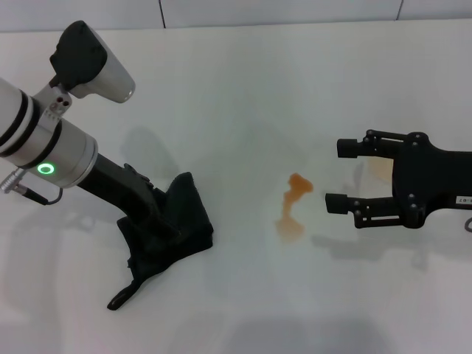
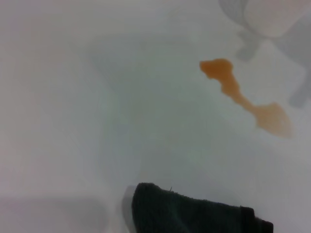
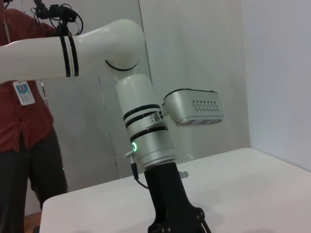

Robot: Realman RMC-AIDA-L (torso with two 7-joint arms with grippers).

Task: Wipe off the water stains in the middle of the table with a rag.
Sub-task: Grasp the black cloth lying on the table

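Observation:
The water stains (image 1: 293, 206) are an orange-brown smear of two blobs joined by a thin neck, in the middle of the white table (image 1: 243, 88). They also show in the left wrist view (image 2: 243, 99). The black rag (image 1: 173, 228) lies bunched to the left of the stains, with a thin tail toward the front. My left gripper (image 1: 158, 220) is pressed into the rag and open, with its fingers hidden in the folds. An edge of the rag shows in the left wrist view (image 2: 194, 213). My right gripper (image 1: 341, 175) is open and empty, just right of the stains.
A pale tan object lies behind my right gripper's fingers. Grey seam lines run along the table's far edge (image 1: 280, 22). In the right wrist view a person in a red shirt (image 3: 19, 97) stands beyond the table, behind my left arm (image 3: 146, 136).

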